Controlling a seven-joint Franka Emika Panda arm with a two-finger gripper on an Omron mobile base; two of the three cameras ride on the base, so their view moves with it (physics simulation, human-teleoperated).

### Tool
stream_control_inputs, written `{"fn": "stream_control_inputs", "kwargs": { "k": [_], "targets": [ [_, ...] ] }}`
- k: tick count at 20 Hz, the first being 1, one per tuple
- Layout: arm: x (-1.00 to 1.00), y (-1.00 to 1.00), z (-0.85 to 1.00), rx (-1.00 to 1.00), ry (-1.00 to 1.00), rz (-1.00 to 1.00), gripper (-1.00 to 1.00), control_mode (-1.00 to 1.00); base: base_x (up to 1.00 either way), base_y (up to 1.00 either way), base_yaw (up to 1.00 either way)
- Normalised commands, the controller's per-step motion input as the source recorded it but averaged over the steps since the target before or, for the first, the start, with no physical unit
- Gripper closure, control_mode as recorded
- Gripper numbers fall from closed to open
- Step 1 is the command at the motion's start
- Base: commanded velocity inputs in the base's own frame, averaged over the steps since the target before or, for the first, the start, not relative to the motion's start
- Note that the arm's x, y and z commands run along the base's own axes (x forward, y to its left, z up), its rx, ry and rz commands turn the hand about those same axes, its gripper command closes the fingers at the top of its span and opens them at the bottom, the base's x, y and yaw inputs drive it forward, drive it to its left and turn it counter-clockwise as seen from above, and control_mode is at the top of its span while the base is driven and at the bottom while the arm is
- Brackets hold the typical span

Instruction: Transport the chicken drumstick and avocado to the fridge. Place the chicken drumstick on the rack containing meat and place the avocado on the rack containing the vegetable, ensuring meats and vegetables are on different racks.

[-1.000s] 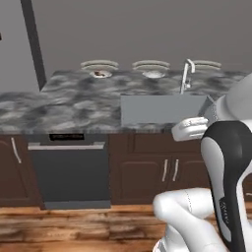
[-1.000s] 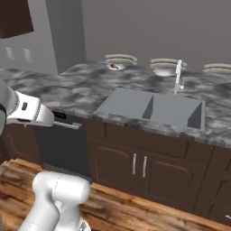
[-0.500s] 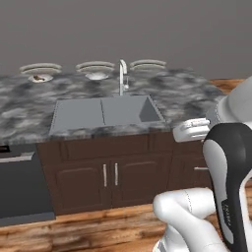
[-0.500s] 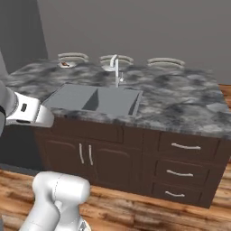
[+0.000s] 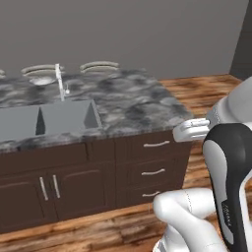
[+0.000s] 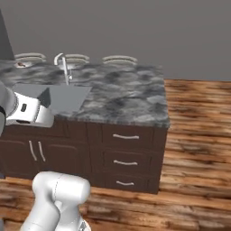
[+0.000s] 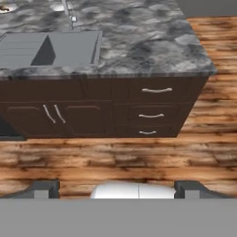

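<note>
claw point(image 7: 118, 187) spread wide, empty, facing counter point(image 7: 139, 41)

A plain grey wall point(image 5: 147, 34) backs a mottled grey stone counter point(image 5: 133, 106) with an inset grey double sink point(image 5: 47, 118) and a chrome faucet point(image 5: 60, 82). Dark brown cabinets point(image 6: 67, 149) and three stacked drawers point(image 6: 126, 158) stand below. The floor point(image 6: 198, 149) is wood plank.

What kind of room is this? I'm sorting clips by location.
A kitchen, most likely: a marbled grey countertop with a double sink and faucet, over dark wood cabinets with drawers.
</note>
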Motion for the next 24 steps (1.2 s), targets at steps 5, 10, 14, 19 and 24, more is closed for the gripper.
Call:
{"fn": "stream_control_inputs", "kwargs": {
  "k": [5,10,14,19,24],
  "targets": [
    [0.0,0.0,0.0,0.0,0.0,0.0,-1.0,1.0,0.07,-1.0,-0.18],
    [0.0,0.0,0.0,0.0,0.0,0.0,-1.0,1.0,0.4,-1.0,-0.06],
    [0.0,0.0,0.0,0.0,0.0,0.0,-1.0,1.0,0.52,-1.0,-0.01],
    [0.0,0.0,0.0,0.0,0.0,0.0,-1.0,1.0,0.78,-1.0,0.0],
    [0.0,0.0,0.0,0.0,0.0,0.0,-1.0,1.0,1.0,-1.0,0.14]
  ]
}}
